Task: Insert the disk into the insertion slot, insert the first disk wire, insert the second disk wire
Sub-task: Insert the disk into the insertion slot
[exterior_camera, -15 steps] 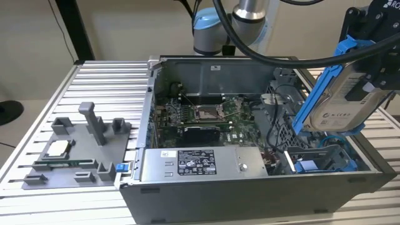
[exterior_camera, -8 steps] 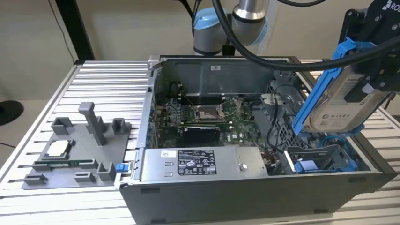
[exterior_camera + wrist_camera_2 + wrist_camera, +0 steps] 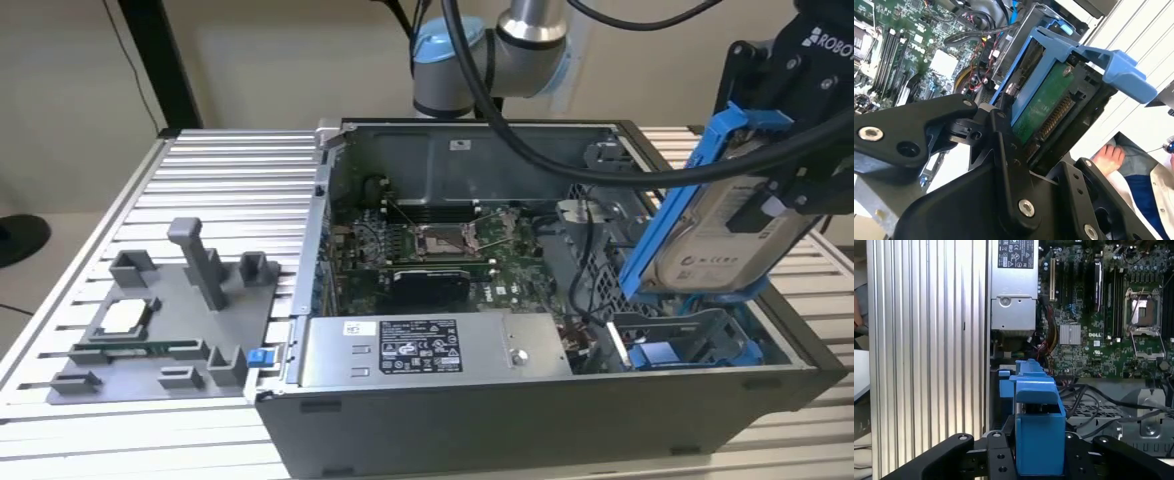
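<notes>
We've got the gripper (image 3: pixel 785 198) clamped on the disk (image 3: pixel 721 240), holding it upright in the air just above the insertion slot (image 3: pixel 687 345), at the exterior view's right end of the open computer case (image 3: pixel 534 420). It's not in yet. The disk's white label carries print, and so does the sticker on the power supply (image 3: pixel 427 350). The second wrist view gives us the disk's green circuit board (image 3: pixel 1046 107) and a person's hand (image 3: pixel 1109 157). The first wrist view shows the blue frame (image 3: pixel 1038 440) end-on, with the motherboard (image 3: pixel 1094 315) beyond.
</notes>
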Action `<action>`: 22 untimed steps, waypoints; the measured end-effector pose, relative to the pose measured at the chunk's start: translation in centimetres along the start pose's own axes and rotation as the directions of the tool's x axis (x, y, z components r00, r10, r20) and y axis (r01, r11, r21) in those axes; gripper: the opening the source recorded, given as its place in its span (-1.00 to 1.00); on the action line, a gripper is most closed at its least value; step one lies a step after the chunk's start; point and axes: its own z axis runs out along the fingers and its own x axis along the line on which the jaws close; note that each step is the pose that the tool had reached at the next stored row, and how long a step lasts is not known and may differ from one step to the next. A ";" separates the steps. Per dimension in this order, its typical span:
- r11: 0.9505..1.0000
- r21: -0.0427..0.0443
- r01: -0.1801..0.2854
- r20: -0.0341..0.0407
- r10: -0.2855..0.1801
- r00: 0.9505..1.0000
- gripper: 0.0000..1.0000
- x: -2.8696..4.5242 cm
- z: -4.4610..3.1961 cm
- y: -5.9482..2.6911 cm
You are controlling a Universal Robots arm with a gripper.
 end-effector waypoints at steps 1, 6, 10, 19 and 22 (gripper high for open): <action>1.000 0.000 0.000 0.000 0.000 1.000 -1.00 0.06 0.18 -0.04; 1.000 0.000 0.000 0.004 0.000 1.000 -1.00 0.38 1.08 -0.40; 1.000 0.000 0.000 0.005 0.000 1.000 -1.00 0.57 1.74 -0.72; 1.000 0.000 0.000 0.005 0.000 1.000 -1.00 0.57 1.83 -0.72; 1.000 0.000 0.001 0.009 -0.001 1.000 -1.00 0.60 2.09 -0.80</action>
